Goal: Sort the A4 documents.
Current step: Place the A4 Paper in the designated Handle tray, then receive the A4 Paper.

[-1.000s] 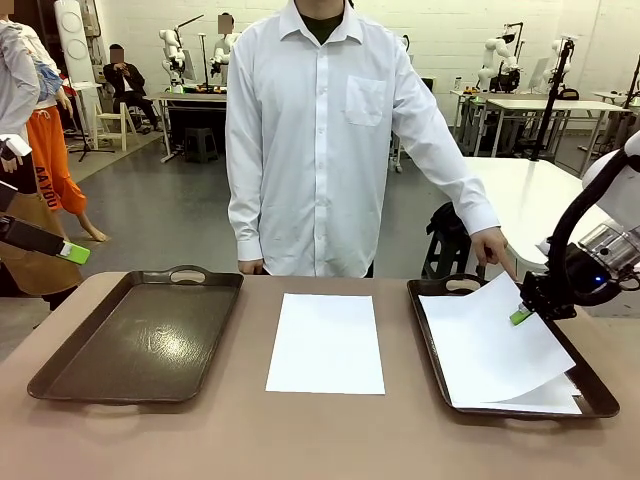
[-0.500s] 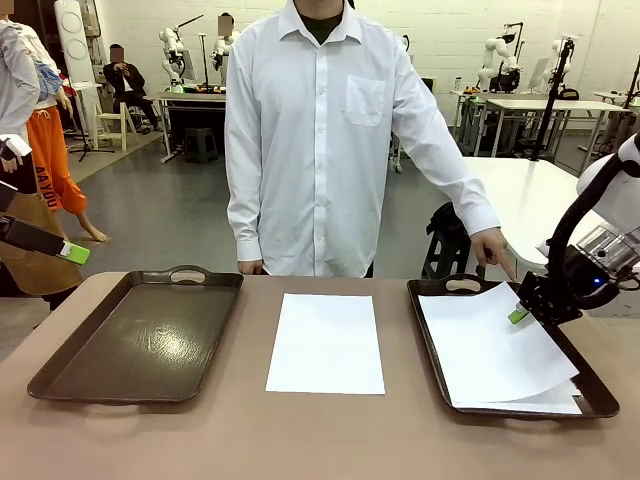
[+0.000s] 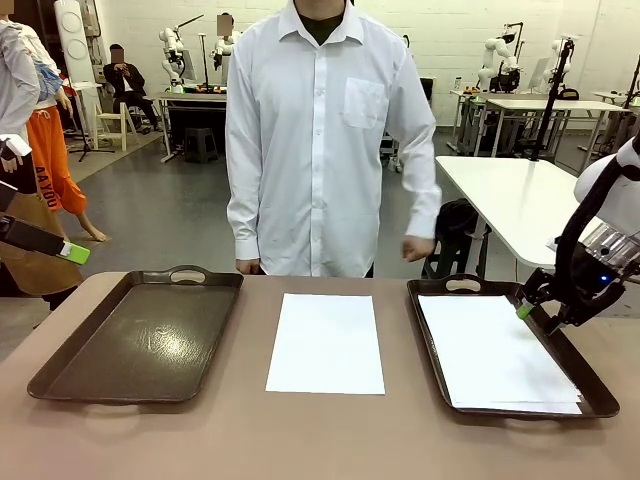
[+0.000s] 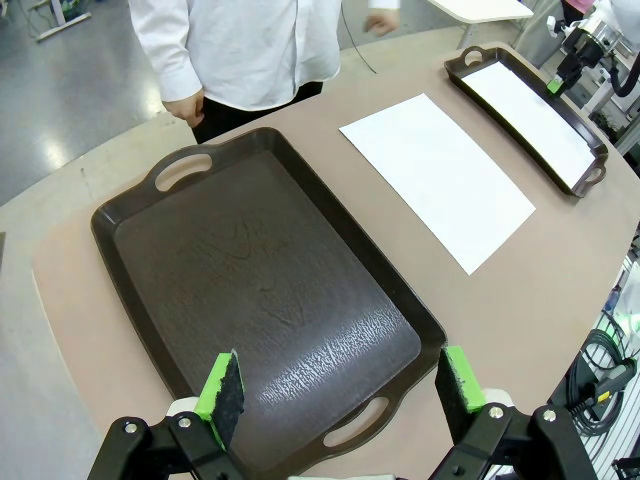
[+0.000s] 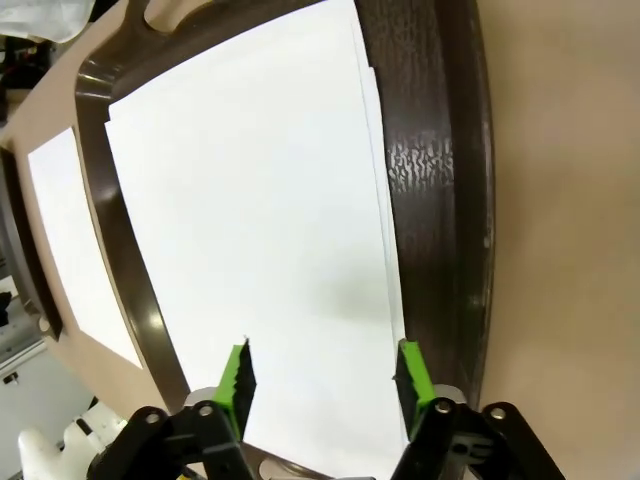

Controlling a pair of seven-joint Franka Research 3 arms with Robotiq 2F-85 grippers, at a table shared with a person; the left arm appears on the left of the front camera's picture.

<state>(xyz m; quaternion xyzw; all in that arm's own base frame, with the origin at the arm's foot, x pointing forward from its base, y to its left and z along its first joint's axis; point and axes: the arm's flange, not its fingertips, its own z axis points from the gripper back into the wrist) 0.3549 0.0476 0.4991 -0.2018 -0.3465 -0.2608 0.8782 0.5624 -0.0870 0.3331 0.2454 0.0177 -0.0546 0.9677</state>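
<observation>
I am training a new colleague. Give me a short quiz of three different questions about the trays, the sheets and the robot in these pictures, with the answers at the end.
1. True or false: a sheet lies in the left tray.
2. Where does the single loose sheet lie?
A. in the left tray
B. on the table, between the two trays
C. in the person's hand
3. Fill in the missing word: the right pincer hangs over the right tray, which holds a stack of sheets, and its jaws are ____.

Key: 1 false; 2 B; 3 open.
</observation>
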